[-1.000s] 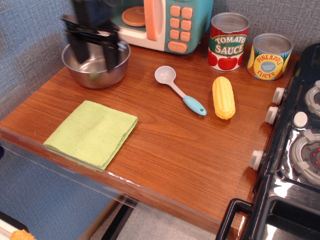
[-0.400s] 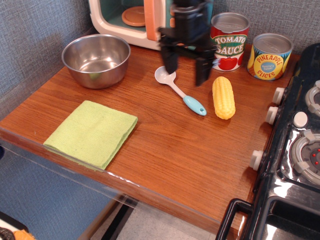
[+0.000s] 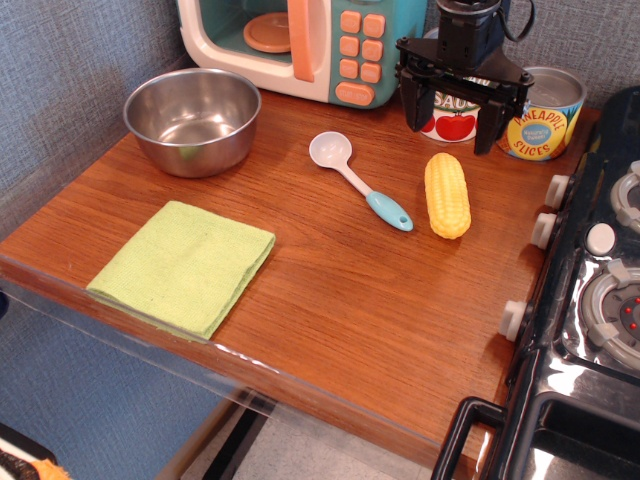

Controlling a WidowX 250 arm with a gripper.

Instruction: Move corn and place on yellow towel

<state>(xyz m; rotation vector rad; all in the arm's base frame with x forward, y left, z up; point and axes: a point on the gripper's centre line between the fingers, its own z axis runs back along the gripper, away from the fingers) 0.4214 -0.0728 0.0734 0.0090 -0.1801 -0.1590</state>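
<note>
Wood-grain brown covers the table, and things lie on it from the left as follows. A steel bowl sits near the back left corner, upright. In front of it, close to the table's near edge, the yellow towel lies flat and folded, with nothing on it. Behind the bowl and to its right stands a toy microwave in teal and cream with orange buttons, its door shut. Toward the middle lies a spoon with a pale bowl and a blue handle, angled so the handle points toward the near right. Just beside the handle end, apart from it, the corn lies on the bare wood, lengthwise front to back, well apart from the towel. Above and behind the corn hangs the black gripper, its two fingers spread wide and pointing down, holding nothing; it is in front of a tomato sauce can and hides most of the label. Next to that stands a pineapple slices can with a yellow label. At the far right edge is a black toy stove with white knobs along its side.
</note>
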